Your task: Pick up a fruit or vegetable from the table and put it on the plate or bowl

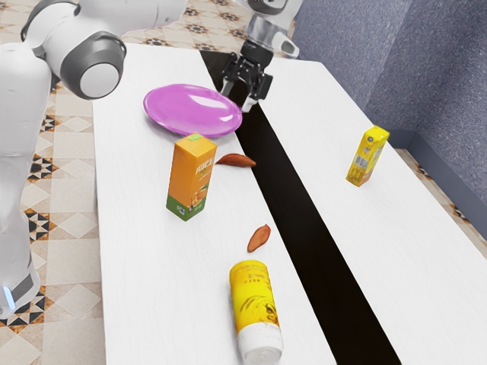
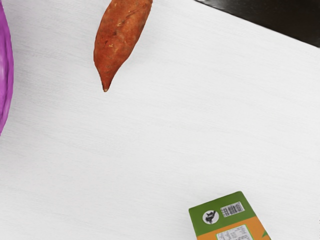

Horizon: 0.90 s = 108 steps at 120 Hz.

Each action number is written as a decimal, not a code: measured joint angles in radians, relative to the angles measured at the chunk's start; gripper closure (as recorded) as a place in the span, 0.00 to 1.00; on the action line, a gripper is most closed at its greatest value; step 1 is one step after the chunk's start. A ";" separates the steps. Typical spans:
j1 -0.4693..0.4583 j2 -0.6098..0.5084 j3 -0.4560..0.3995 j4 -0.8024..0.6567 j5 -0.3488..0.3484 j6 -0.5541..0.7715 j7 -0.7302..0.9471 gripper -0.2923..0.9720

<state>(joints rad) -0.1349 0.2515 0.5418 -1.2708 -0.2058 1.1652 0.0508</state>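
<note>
A purple plate (image 1: 192,109) lies at the far end of the white table. One brown-orange sweet potato (image 1: 236,160) rests just in front of the plate, beside an orange juice carton (image 1: 190,176). A second sweet potato (image 1: 259,237) lies nearer, close to the black strip. My gripper (image 1: 238,95) hovers over the plate's edge on the exterior view's right side, above the table, open and holding nothing. In the wrist view the first sweet potato (image 2: 120,35) lies between the plate's rim (image 2: 4,80) and the carton's green bottom (image 2: 227,220).
A black strip (image 1: 297,220) runs lengthwise down the table. A yellow carton (image 1: 367,156) stands beyond it on the exterior view's right. A yellow bottle (image 1: 255,308) lies on its side near the front. The upright juice carton stands close to the first sweet potato.
</note>
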 joint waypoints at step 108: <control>-0.110 -0.132 0.008 -0.481 0.133 0.640 0.134 0.23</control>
<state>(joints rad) -0.2447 0.1198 0.5502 -1.7520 -0.0723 1.8050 0.1846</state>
